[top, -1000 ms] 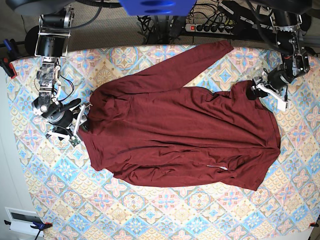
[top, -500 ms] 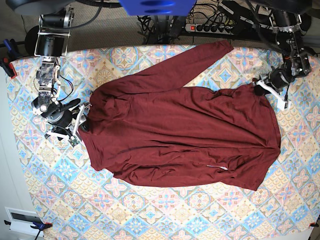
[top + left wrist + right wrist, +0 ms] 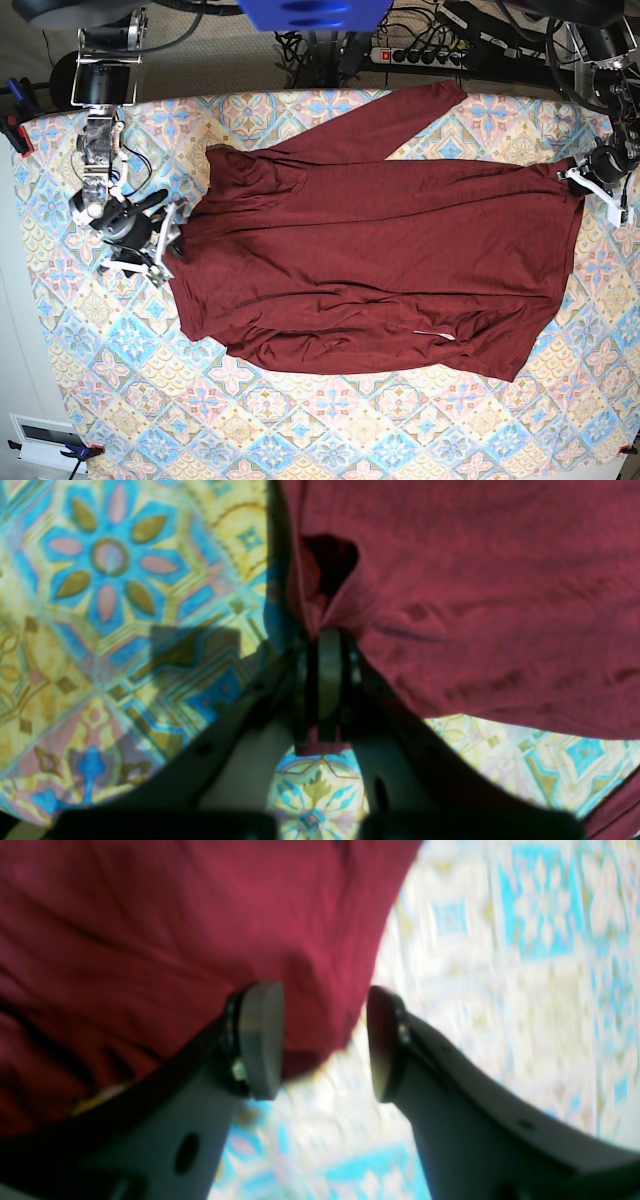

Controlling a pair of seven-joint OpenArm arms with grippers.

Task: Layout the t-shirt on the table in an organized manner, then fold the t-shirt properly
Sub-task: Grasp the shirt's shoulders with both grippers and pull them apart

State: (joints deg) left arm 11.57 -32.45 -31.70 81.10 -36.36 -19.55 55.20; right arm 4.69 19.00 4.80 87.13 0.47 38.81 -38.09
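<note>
L wrist view: left gripper (image 3: 322, 645) is seen clamped on an edge of the t-shirt (image 3: 475, 605); cloth runs up and rightward from it. R wrist view: right gripper (image 3: 322, 1045) is held wide, jaws astride a t-shirt edge. Base view: t-shirt is spread on the table (image 3: 330, 430), long axis running from one claw to the other; stretching outward is likely next.

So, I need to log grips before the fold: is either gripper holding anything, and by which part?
The left gripper is shut on the t-shirt, pinching a bunched edge at a corner. The right gripper is open, holding nothing.
</note>
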